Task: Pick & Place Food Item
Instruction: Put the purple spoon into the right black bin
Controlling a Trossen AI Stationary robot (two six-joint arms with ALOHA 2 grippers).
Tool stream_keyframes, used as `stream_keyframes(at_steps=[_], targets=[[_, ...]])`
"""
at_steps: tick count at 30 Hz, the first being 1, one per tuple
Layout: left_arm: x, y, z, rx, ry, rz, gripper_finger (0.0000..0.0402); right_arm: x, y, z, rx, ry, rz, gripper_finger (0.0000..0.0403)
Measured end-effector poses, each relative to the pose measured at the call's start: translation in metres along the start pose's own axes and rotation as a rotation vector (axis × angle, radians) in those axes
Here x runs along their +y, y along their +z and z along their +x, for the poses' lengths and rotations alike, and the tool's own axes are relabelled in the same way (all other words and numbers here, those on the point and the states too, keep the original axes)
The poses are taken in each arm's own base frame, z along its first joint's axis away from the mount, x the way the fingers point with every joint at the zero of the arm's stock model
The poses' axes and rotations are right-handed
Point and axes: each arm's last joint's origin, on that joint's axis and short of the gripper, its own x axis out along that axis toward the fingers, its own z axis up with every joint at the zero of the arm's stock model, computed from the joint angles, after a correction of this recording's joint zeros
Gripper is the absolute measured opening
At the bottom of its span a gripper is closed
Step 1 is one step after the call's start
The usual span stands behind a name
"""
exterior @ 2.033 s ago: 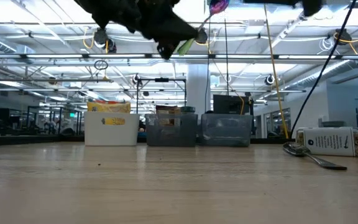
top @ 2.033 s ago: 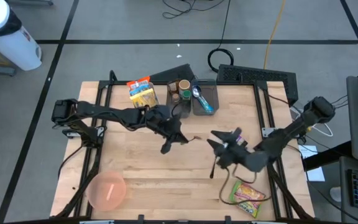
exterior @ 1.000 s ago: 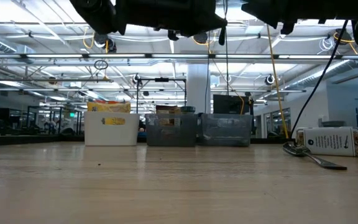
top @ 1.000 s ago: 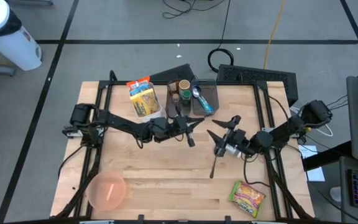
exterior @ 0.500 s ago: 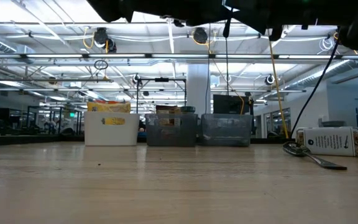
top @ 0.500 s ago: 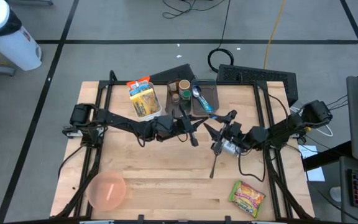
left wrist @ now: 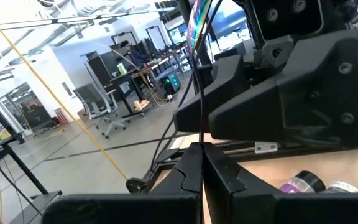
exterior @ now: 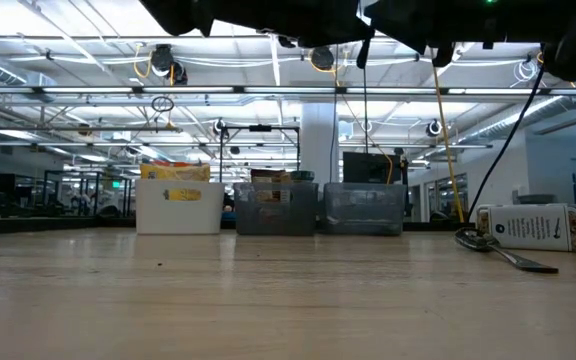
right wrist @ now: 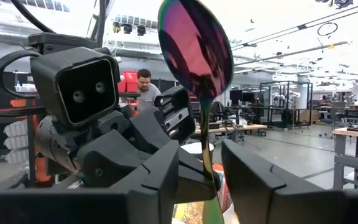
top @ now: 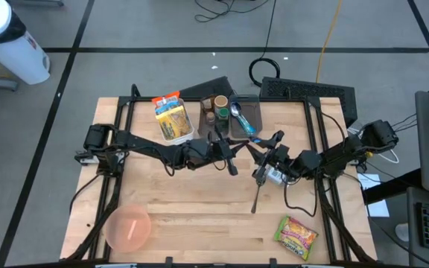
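Both arms met above the middle of the table (top: 199,216). The left gripper (left wrist: 202,163) was pinched tight on the thin handle of an iridescent spoon (right wrist: 197,56), bowl up. The right gripper (right wrist: 211,180) sat around that same handle, fingers narrow; couldn't tell if they actually touched it.

On your wooden surface (top: 199,201): three bins along the far edge (top: 174,119); pink round plate (top: 128,228) at near left; snack packet (top: 296,237) at near right; dark-handled spoon (top: 256,195) between, right of centre.
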Motion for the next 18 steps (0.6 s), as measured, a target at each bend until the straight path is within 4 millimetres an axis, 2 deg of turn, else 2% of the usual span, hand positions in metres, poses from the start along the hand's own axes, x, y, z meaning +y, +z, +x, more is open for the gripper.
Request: stream_keyframes(at_steps=[12,18], targets=[[-0.0004,-0.0004,-0.0002,0.004,0.0,-0.002,0.0,-0.0001,0.0,0.0,0.002,-0.005,-0.031,0.0012],[0.0,-0.0005,0.0,0.004,0.001,-0.027,0.0,-0.0003,0.0001,0.0,0.001,-0.009,-0.043,0.0006]])
